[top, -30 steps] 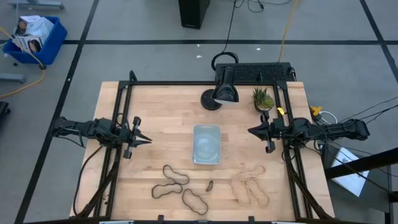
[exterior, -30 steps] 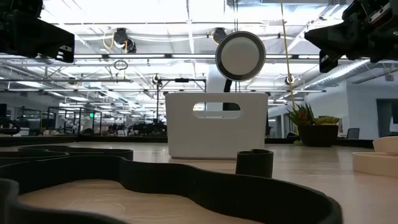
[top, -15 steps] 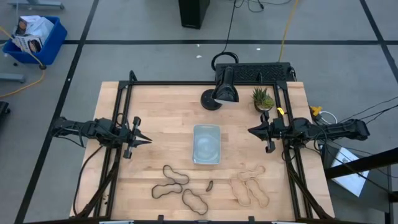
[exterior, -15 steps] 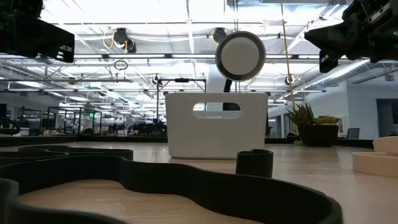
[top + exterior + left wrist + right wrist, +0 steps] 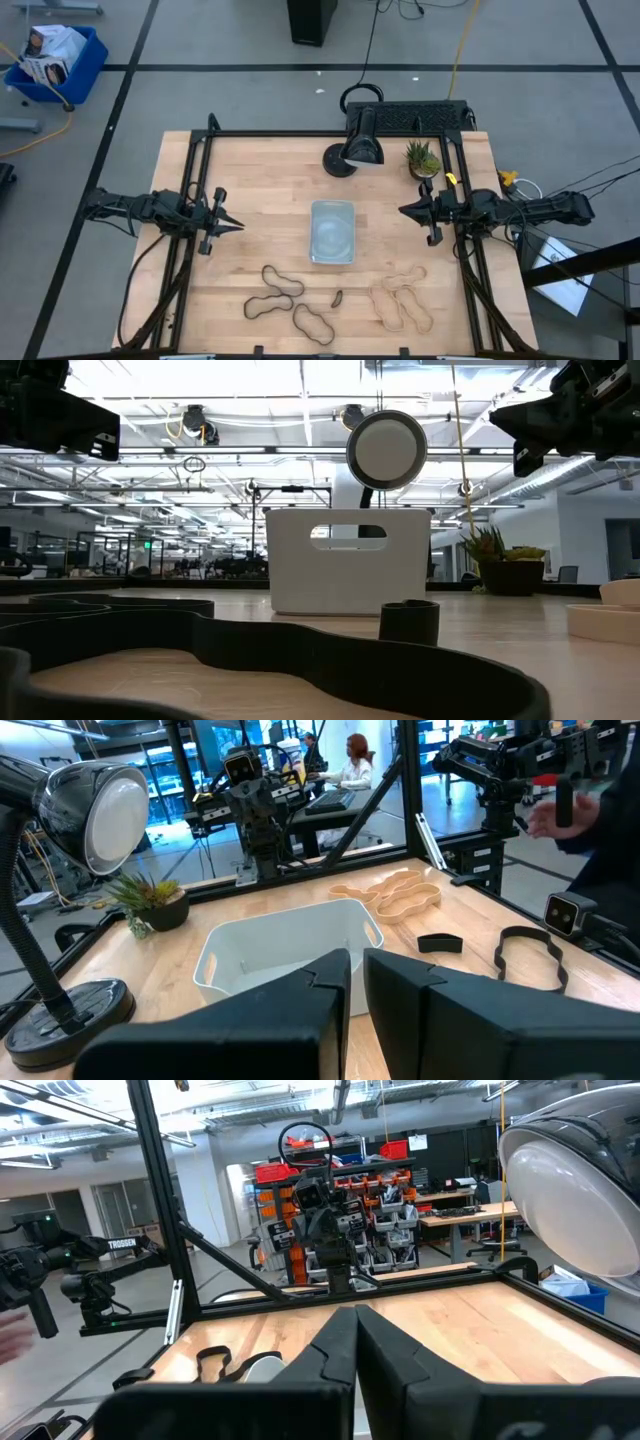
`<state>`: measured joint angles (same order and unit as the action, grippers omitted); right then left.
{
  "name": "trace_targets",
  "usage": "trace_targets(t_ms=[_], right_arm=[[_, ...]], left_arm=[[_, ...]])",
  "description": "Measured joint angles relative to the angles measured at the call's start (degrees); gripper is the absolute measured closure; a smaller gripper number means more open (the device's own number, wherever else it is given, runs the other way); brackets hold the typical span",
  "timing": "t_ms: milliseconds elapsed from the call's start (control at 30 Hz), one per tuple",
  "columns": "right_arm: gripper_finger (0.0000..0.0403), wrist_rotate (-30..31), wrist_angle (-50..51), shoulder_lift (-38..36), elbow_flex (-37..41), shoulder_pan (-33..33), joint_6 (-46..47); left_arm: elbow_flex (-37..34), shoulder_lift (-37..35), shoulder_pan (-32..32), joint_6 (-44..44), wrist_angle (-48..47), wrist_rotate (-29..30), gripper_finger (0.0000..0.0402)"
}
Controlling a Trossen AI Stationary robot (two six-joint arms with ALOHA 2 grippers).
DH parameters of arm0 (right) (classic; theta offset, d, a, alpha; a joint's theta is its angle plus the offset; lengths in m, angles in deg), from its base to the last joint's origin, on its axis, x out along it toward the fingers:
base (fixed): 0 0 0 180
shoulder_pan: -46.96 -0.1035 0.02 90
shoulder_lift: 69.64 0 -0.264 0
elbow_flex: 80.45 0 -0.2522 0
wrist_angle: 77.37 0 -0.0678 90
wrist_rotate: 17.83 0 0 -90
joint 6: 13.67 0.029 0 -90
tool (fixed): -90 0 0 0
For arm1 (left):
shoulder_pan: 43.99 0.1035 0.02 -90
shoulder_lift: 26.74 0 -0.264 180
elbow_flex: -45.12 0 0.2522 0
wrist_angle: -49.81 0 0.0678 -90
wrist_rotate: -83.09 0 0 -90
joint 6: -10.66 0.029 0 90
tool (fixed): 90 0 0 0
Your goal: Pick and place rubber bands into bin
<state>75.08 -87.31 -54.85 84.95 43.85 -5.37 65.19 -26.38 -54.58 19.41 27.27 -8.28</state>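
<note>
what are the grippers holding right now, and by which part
Nothing. The left gripper is slightly open and the right gripper shut, both empty, either side of the bin; the rubber bands lie untouched.

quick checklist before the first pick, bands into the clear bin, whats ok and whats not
1. Bin at table centre, nothing visible inside: ok.
2. Dark rubber bands lying flat in front of the bin, uncovered: ok.
3. Tan rubber bands to their right, overlapping each other: not ok for picking one alone.
4. Left gripper raised, jaws only slightly open: not ok, open wider first.
5. Right gripper raised, jaws shut: not ok.
6. Lamp and plant behind the bin, off the path: ok.
</note>
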Motion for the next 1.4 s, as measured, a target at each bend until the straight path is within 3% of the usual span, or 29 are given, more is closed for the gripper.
trace_targets(t_ms=[267, 467, 733, 967, 1100, 1300, 1400], right_arm=[[0.0403, -0.01, 0.00, 0.01, 0.01, -0.01, 0.00], [0.0403, 0.00, 0.00, 0.01, 0.01, 0.00, 0.00], [0.0403, -0.01, 0.00, 0.00, 0.00, 0.01, 0.00], [0.0403, -0.01, -0.02, 0.02, 0.01, -0.01, 0.04], [0.0403, 0.10, -0.02, 0.04, 0.02, 0.01, -1.20], [0.0403, 0.32, -1.79, 0.61, -0.79, 0.03, -11.37], [0.0400, 0.22, 2.00, 2.54, -4.00, -0.04, -12.96]], left_arm=[[0.02, 0.00, 0.00, 0.00, 0.29, 0.00, 0.0360], [0.01, 0.00, 0.00, -0.36, 5.92, -0.01, 0.0360], [0.02, 0.00, 0.00, -11.10, 14.64, 0.00, 0.0360], [0.02, 0.00, 0.00, -13.75, 19.01, 0.00, 0.0360], [0.02, 0.00, 0.00, -11.94, 17.74, 0.42, 0.0360], [0.02, 0.02, 0.00, -5.90, 17.55, 0.54, 0.0360], [0.02, 0.02, 0.00, -2.08, 17.49, 1.51, 0.0360]])
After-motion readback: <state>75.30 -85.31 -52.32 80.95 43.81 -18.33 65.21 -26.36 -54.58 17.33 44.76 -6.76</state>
